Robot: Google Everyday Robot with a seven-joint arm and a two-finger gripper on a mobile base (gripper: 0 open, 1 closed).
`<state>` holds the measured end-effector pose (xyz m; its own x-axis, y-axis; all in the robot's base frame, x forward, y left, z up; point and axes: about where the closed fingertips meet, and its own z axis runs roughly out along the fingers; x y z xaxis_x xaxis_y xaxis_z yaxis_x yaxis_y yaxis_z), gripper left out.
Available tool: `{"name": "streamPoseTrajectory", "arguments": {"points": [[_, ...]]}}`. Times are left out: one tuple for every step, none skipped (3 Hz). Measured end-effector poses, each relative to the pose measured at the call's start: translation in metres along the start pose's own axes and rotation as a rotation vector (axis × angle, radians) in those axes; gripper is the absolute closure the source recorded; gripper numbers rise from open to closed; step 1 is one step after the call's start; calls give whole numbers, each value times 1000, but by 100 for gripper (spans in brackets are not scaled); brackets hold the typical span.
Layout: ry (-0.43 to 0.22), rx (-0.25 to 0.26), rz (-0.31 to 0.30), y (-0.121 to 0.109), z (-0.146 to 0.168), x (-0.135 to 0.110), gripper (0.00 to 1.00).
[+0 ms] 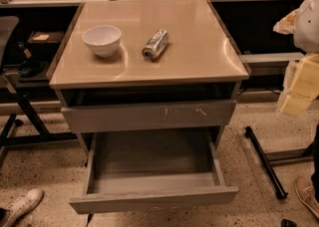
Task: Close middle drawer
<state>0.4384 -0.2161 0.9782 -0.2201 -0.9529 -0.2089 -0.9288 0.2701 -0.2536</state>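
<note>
1. The middle drawer (149, 198) stands pulled far out of the cabinet (227, 91). Its plain grey front is nearest the camera, low in the view, and its grey inside lies open from above.
2. Just above it is the top drawer front (149, 116), grey with pale yellowish scratch marks right of centre. It stands a little way out of the cabinet, with a dark gap between it and the top.
3. The cabinet's beige top (199, 56) carries a white bowl (101, 39), upright toward the back left. Just to the right of it a crushed silver can (155, 45) lies on its side, near the bowl but not touching it.
4. My gripper (296, 96) hangs at the right edge of the view as a pale yellow shape, off the cabinet's right side. It is well above the height of the top drawer front and apart from the middle drawer. I cannot tell whether it is open or closed, or whether it has hold of anything.
5. Below my gripper a black metal leg (264, 164) runs across the speckled floor (45, 166).
6. A white shoe (22, 205) shows at the bottom left corner and a tan shoe (306, 196) at the bottom right.
</note>
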Motion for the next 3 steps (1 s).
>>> {"name": "streamPoseTrajectory", "arguments": {"points": [[0,0,0,0,0,0,0],[0,0,0,0,0,0,18],[0,0,0,0,0,0,42]]}}
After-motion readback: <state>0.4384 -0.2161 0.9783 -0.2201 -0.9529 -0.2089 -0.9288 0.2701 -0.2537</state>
